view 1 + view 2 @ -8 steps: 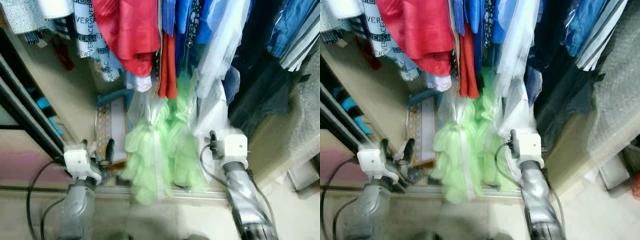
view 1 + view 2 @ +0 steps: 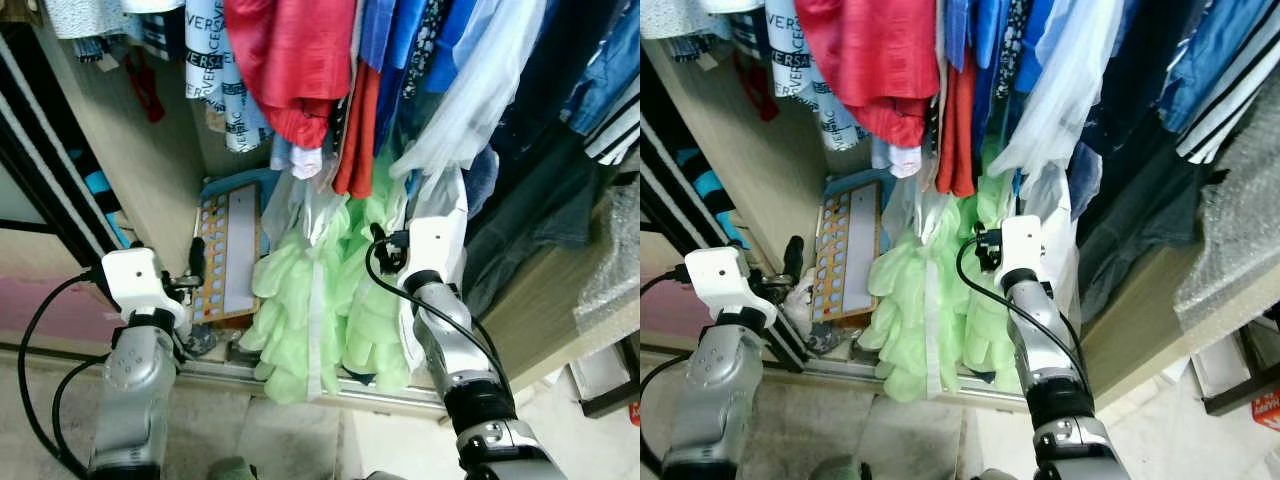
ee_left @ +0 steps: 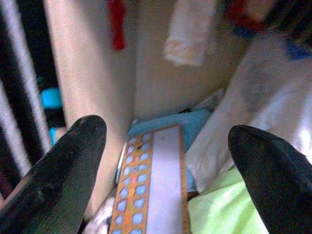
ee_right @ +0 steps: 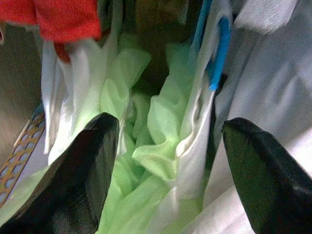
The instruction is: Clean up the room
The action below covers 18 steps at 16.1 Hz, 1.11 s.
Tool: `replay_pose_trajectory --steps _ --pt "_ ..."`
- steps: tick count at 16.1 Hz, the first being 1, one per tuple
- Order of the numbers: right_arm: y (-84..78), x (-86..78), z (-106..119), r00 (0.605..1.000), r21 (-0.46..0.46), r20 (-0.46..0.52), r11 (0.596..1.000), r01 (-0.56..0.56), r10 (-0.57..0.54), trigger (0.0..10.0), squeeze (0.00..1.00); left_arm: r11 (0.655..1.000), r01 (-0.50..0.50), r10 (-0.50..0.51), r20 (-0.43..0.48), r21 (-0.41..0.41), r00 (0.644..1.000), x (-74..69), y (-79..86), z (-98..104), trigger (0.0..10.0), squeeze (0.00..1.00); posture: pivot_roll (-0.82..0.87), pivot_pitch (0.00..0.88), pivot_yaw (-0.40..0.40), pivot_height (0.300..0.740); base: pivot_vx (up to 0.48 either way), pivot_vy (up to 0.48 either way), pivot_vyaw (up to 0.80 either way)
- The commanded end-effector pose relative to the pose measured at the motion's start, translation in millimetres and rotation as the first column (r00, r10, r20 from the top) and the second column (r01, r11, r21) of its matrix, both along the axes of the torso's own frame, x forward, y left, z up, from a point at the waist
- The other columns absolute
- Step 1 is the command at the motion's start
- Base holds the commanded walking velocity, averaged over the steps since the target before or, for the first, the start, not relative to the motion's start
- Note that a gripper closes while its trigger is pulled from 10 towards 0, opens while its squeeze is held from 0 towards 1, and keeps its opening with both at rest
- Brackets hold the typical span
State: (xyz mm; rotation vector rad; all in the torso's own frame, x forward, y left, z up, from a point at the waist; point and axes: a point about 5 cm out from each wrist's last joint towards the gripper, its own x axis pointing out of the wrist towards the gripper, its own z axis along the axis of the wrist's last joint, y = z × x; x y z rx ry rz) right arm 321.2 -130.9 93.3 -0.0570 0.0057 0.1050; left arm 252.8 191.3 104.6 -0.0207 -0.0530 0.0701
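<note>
Beige wardrobe side panel, sliding-door floor track.

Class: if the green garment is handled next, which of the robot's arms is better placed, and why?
Right, probably. The right gripper is open with the green garment between its fingers; the left gripper faces the board.

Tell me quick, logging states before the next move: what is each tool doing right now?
Left tool: open, holding nothing, aimed at the orange board.
Right tool: open, holding nothing, facing the green garment.
</note>
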Motion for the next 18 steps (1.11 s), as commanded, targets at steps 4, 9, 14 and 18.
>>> replay_pose_trajectory --steps 4,9,14,18 --pt "-29.6 -42.7 -4 0.999 -0.089 0.026 0.996 0.023 -0.021 10.0 0.00 0.999 0.053 -0.053 -0.103 -0.005 0.993 -34.5 0.7 -15 10.0 0.00 0.10 0.000 -0.005 0.740 0.000 0.000 0.00" --pt "-30.7 -47.3 15 0.992 -0.040 0.058 0.992 0.117 -0.115 10.0 0.00 0.996 0.083 -0.086 -0.083 -0.045 0.993 -33.9 -8.6 6 10.0 0.00 0.08 0.000 0.016 0.740 0.000 0.000 0.00" --pt "-26.3 -24.5 27 0.989 0.002 0.061 0.991 0.132 -0.132 10.0 0.00 0.989 0.151 -0.151 -0.017 -0.002 0.988 -1.9 -13.2 31 10.0 0.00 0.09 0.000 0.015 0.740 0.000 0.000 0.00" --pt "-31.0 -22.7 32 0.983 0.025 0.055 0.984 0.176 -0.177 10.0 0.00 0.973 0.227 -0.228 -0.026 -0.041 0.973 1.9 -28.8 31 10.0 0.00 0.06 0.000 0.024 0.740 0.000 0.000 0.00"
